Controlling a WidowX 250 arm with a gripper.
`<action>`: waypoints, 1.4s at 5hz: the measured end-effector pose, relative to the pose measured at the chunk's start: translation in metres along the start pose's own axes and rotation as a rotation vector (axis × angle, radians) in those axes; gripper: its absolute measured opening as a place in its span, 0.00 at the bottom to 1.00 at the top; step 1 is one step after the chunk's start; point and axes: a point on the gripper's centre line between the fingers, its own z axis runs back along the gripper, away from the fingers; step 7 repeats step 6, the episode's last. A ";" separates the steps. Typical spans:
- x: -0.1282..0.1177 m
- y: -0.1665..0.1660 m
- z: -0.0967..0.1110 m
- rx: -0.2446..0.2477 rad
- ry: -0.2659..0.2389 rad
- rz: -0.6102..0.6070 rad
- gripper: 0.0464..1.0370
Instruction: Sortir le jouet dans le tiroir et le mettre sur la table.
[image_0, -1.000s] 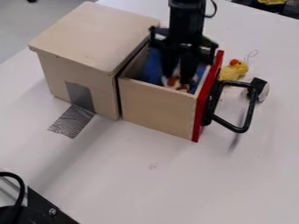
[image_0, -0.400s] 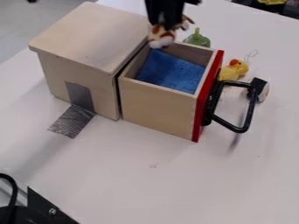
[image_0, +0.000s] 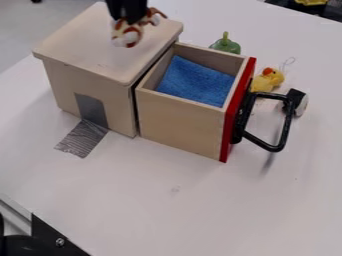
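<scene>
At the top of the view, my gripper (image_0: 128, 19) hangs over the wooden box's lid, shut on a small orange-and-white plush toy (image_0: 125, 34). The toy dangles above the lid, its limbs sticking out below and to the right of the fingers. The drawer (image_0: 179, 118) stands pulled out from the box, with a red front and a black handle. A blue cloth (image_0: 195, 81) lies inside it.
The wooden box (image_0: 110, 40) is taped to the white table (image_0: 170, 200). Behind the drawer stands a green object (image_0: 226, 45). A yellow duck (image_0: 267, 80) and a black-and-white item (image_0: 298, 102) lie right of the red front.
From inside the drawer, my gripper has risen and moved left over the box with the plush toy. The blue cloth and the green object have come into clear sight.
</scene>
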 end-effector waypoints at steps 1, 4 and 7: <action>-0.008 0.021 -0.002 0.048 0.016 0.025 0.23; -0.005 0.028 -0.022 0.073 0.083 0.000 0.88; 0.001 0.016 0.025 0.099 0.011 -0.034 0.96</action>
